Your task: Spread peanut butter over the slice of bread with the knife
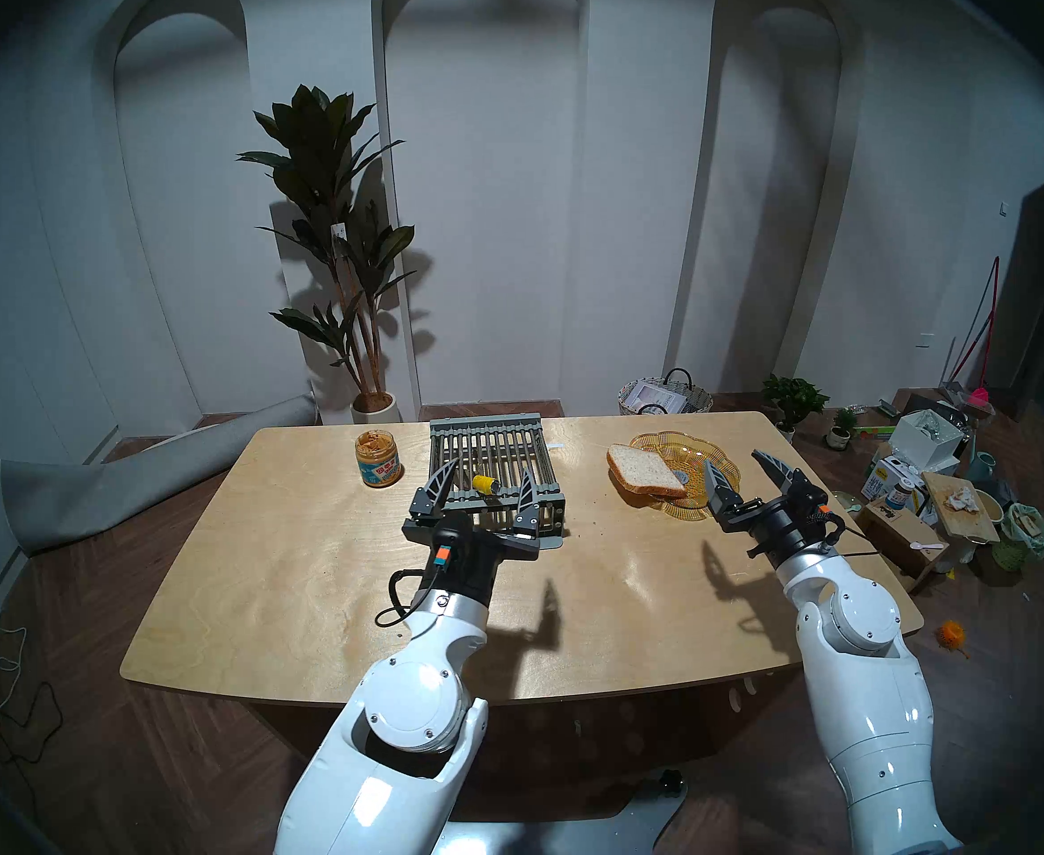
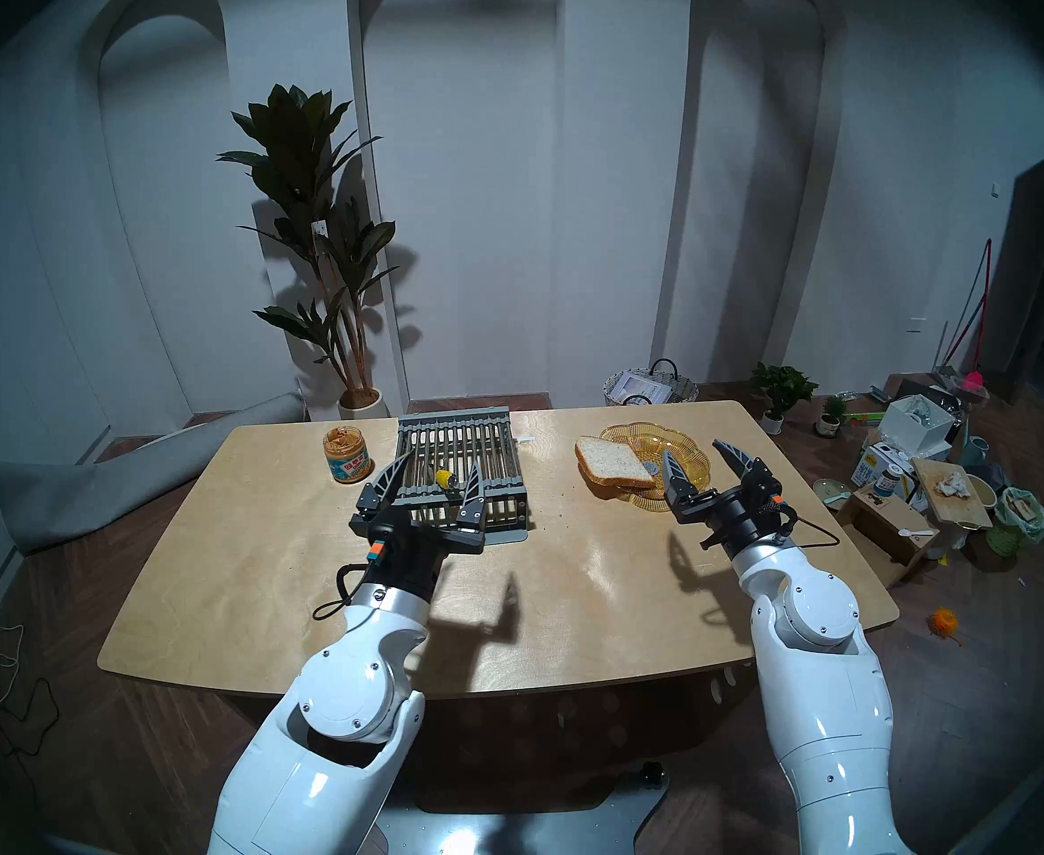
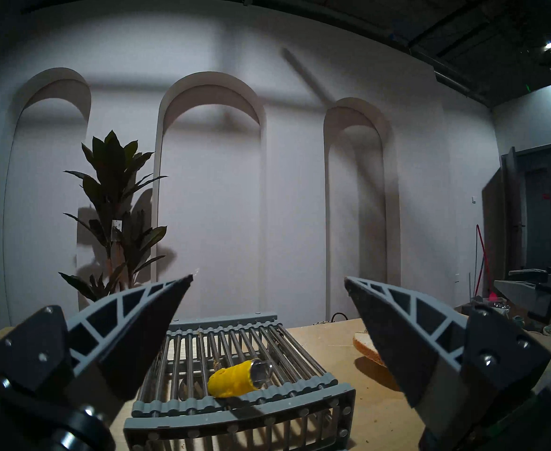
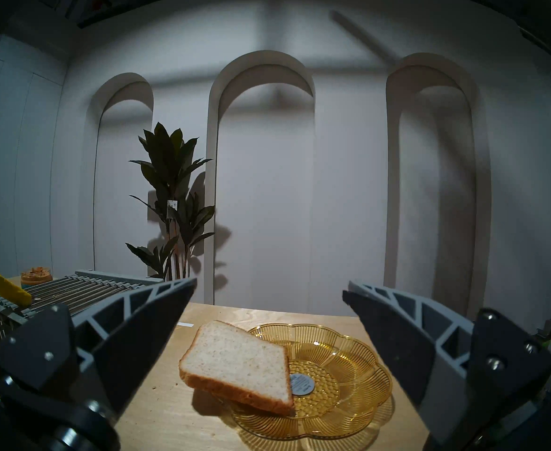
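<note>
A wooden table [image 1: 297, 588] holds everything, with a grey slatted rack [image 1: 498, 449] at its middle as the landmark. The knife [image 1: 485, 484] lies on the rack's near edge, its stubby yellow handle showing and its blade largely hidden among the bars. Left of the rack stands the open jar of peanut butter [image 1: 376, 459]. Right of the rack, the slice of bread [image 1: 646, 471] rests half on an amber glass dish [image 1: 720, 465], overhanging the dish's rack-side rim, bare of any spread.

The left pincer [image 1: 486, 475] hovers at the rack's near edge, jaws wide apart and empty, framing the knife handle. The right pincer [image 1: 742, 466] hangs right of the rack by the dish, also wide open and holding nothing.

The step in hand appears to be picking up the knife. To do it well, the left pincer should likely lower squarely over the yellow handle, close on its middle, and lift without snagging the blade between the bars.
</note>
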`<state>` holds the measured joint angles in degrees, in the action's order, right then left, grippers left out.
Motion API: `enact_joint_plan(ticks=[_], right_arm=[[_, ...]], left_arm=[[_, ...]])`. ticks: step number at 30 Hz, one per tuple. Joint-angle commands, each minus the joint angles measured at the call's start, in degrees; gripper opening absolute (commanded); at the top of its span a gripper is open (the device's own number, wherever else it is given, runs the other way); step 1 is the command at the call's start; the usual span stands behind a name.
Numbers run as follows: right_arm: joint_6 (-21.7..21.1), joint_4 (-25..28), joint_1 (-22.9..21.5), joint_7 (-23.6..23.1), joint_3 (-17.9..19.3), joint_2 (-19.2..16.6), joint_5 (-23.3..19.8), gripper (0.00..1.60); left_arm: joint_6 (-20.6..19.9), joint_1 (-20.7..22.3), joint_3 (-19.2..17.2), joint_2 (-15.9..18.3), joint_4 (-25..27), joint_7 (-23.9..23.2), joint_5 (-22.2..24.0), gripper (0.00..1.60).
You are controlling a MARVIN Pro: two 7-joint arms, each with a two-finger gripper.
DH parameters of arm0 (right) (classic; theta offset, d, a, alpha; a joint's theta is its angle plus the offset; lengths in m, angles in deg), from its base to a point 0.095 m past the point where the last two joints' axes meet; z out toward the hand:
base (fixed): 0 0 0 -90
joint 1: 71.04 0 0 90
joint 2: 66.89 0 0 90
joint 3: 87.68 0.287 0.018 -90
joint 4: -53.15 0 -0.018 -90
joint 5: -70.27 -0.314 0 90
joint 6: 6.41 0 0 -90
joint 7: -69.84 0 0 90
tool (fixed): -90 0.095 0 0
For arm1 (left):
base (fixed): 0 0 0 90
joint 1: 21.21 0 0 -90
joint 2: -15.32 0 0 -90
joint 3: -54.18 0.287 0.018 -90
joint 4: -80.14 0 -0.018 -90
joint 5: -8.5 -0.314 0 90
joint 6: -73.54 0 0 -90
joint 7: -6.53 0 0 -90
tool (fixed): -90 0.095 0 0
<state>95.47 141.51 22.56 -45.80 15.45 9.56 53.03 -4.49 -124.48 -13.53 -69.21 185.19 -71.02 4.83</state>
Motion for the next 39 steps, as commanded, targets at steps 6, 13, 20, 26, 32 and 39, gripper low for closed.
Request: enact_joint_plan(ticks=[6,13,20,26,32,39], right_arm=[[1.55,-1.4,-4.49,-0.33,2.07,-1.34,-1.32,1.6],[1.9,-2.93,-5.51,-1.19,3.04,-1.76,-2.37,1.6],[2.1,-3.89,-6.12,-2.08,3.97,-2.19,-3.35,1.6],[2.11,-4.46,-6.67,-2.28,4.58,-2.22,-3.86,1.6],[2.27,-5.18,-7.01,-2.37,4.83,-2.08,-4.03,1.6],[2.38,-5.34,-7.1,-2.24,4.88,-1.82,-4.03,1.6]], left_arm=[[-0.69,7.93,7.46,1.12,-4.61,11.12,-3.91,1.6],[-1.38,12.51,10.44,-0.16,-9.75,19.4,-5.39,1.6],[-2.27,16.54,12.34,-2.02,-15.53,27.34,-5.11,1.6],[-2.47,18.41,13.6,-2.89,-18.13,32.67,-3.72,1.6],[-2.22,20.51,15.21,-3.85,-21.12,38.26,-2.31,1.6],[-1.49,22.38,16.07,-5.02,-24.5,41.22,-0.95,1.6]])
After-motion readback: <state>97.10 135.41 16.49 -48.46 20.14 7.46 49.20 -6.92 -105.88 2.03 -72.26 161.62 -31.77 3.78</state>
